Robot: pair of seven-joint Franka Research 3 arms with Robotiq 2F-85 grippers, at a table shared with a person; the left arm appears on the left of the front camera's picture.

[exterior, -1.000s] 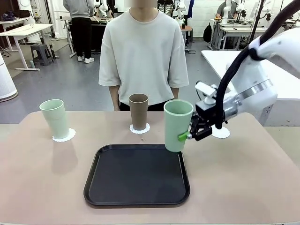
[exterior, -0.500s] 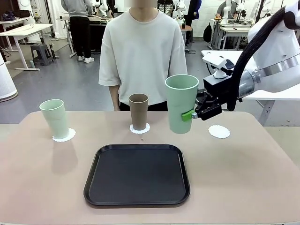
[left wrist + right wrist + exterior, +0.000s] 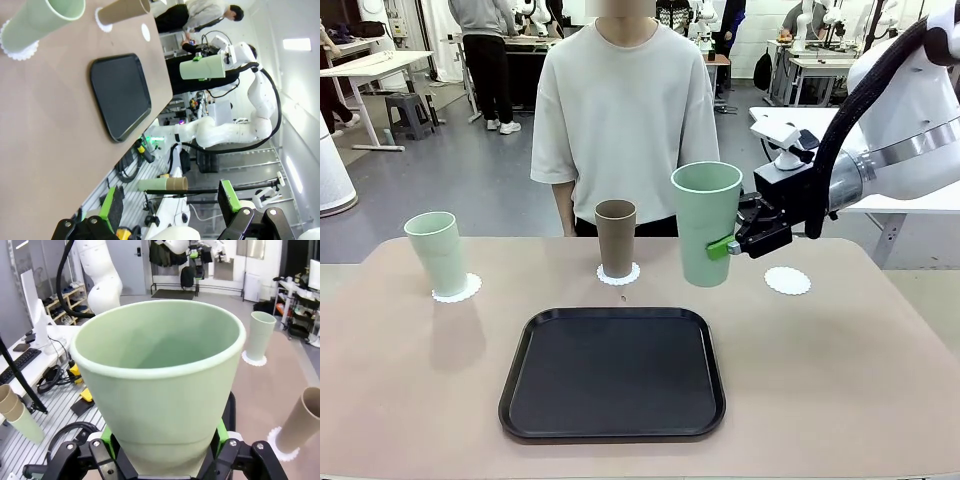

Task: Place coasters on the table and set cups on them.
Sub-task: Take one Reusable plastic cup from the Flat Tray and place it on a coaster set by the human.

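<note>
Progress: three coasters lie on the worktop [image 3: 880,350]. Left green cup [image 3: 438,252] and brown cup [image 3: 615,238] stand on theirs; the right coaster [image 3: 788,281] is bare.

Third green cup [image 3: 706,222], centre-right of frame, hangs above the worktop, right gripper [image 3: 738,243] jaws clamped low on its wall. Long axis vertical, mouth up.

Left gripper [image 3: 167,210] jaws apart, nothing between them.

Left to do, by my reading: set this cup on the bare coaster.

Tray [image 3: 612,375] lower centre of table [image 3: 410,380]. Behind it, cup [image 3: 615,238] on coaster [image 3: 618,274]; another pair far left. Bare coaster [image 3: 788,281] right; third cup [image 3: 706,224] held above table, centre-right.
</note>
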